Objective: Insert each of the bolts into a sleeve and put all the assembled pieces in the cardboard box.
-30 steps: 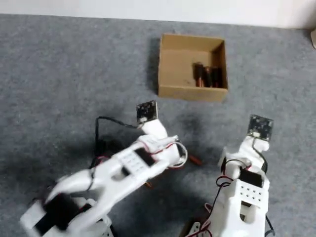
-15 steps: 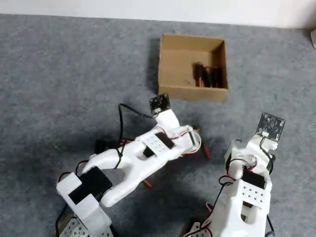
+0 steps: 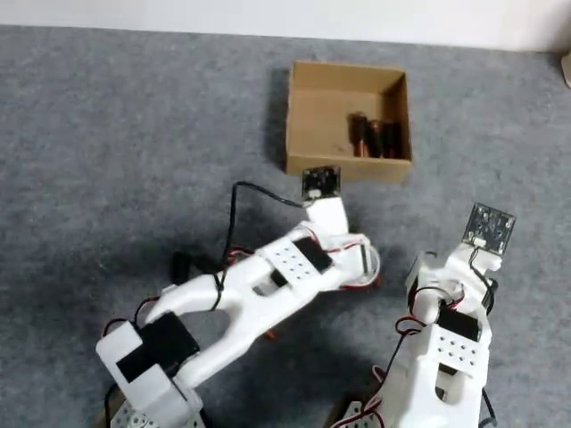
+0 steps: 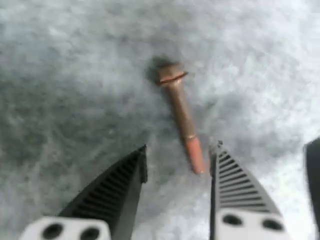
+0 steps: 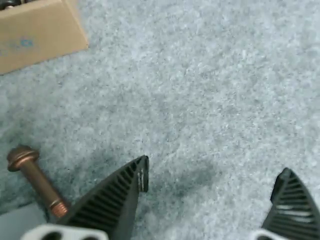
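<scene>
Risk | your left jaws stood apart over bolt (image 4: 180,112) on desk (image 3: 107,134), short of cardboard box (image 3: 343,168) | its tip lay just beside one jaw; closing could have knocked it aside | right jaws apart, empty

Grey carpet-like covering (image 3: 107,125) across the table, with a pale strip (image 3: 268,16) along its far edge.
</scene>
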